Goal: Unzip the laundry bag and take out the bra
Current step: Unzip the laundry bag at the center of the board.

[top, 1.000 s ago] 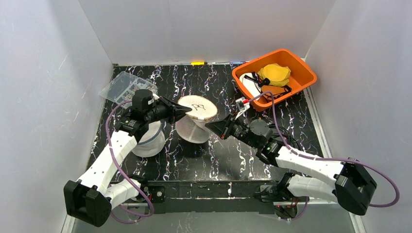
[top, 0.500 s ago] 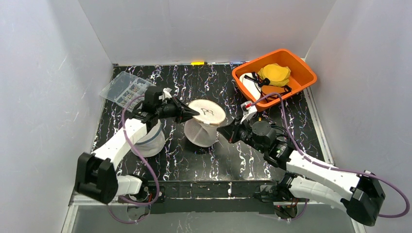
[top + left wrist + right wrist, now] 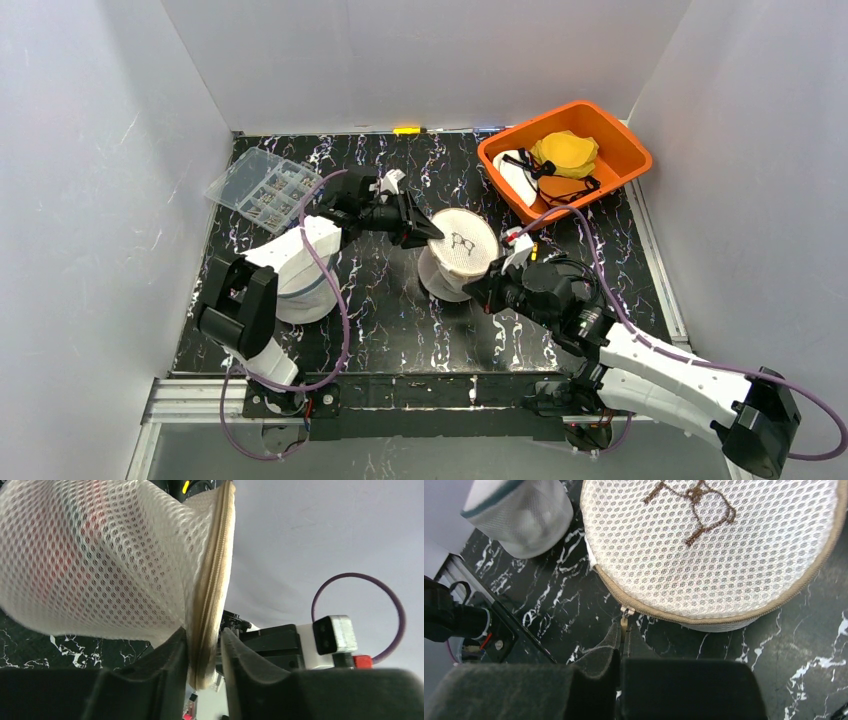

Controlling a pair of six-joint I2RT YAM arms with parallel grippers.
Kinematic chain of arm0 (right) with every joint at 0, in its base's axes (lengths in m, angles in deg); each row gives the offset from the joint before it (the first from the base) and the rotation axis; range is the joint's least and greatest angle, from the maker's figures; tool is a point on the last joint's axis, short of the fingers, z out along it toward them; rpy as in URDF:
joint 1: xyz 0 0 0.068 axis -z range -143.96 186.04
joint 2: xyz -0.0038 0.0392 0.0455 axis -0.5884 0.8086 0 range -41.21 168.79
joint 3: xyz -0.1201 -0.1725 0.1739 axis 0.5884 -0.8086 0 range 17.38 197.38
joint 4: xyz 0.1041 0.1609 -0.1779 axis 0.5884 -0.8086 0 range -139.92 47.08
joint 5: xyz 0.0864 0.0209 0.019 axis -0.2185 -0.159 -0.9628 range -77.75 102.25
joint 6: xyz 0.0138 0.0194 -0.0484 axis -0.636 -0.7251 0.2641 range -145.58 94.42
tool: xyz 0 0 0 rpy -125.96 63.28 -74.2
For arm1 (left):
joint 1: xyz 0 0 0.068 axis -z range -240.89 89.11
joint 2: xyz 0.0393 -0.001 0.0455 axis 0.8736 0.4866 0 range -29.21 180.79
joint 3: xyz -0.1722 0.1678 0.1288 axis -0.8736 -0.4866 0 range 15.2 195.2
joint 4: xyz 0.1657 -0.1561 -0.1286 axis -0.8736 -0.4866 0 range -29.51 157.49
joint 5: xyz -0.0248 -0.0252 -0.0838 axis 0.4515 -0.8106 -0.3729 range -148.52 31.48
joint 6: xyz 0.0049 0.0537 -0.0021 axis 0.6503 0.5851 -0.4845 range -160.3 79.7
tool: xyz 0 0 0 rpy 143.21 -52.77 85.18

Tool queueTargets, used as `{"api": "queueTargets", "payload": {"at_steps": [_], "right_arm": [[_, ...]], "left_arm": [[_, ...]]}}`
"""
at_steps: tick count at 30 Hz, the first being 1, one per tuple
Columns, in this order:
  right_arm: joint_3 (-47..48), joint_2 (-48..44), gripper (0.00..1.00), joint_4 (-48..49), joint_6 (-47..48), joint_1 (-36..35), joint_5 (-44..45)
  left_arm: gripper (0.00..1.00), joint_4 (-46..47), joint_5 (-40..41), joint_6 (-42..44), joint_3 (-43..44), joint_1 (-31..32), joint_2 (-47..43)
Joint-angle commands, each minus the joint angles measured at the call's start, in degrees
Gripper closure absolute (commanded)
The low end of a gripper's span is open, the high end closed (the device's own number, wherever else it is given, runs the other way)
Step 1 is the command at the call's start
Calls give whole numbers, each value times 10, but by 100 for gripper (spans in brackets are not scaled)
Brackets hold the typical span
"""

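The round white mesh laundry bag with tan zipper trim is at mid-table, its flat face with a brown glasses motif up. My left gripper reaches to its left rim. In the left wrist view the tan zipper rim runs between the jaws; one finger touches it and a slim gap shows at the other. My right gripper is shut on the small brass zipper pull at the bag's near edge. The bra is hidden; only reddish and dark shades show through the mesh.
An orange bin holding garments stands at the back right. A clear plastic box lies at the back left. A second white mesh bag with a teal rim stands under the left arm; the right wrist view shows this second mesh bag too.
The bag and both grippers have shifted right across the table. The left jaws, earlier pinched on the rim, now stand slightly apart. The right gripper keeps its hold on the pull.
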State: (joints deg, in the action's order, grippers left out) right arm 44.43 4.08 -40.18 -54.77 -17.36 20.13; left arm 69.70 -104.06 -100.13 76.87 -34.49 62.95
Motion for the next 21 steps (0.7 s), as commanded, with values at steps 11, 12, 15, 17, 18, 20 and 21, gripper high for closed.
{"api": "queueTargets", "payload": {"at_steps": [11,12,15,17,18,20,21], "right_arm": [[-50,16,99,81,-70,-14,43],[-48,20,99,85,-72,-14,43],[-38,39,99,102,-74,-19,35],[-29,54,99,113,-76,-23,30],[-24,62,99,120,-77,-27,29],[-17,79,99,132,-77,-35,28],[-11,87,99,139,-77,-43,30]], "left_arm": [[20,-100,120,37,-104,15,-135],[20,-112,137,34,-116,20,-154],[20,-128,188,10,-151,40,-218],[20,-129,214,-12,-168,52,-248],[20,-127,225,-21,-174,58,-258],[21,-121,242,-32,-176,70,-270],[22,-120,247,-34,-175,75,-271]]}}
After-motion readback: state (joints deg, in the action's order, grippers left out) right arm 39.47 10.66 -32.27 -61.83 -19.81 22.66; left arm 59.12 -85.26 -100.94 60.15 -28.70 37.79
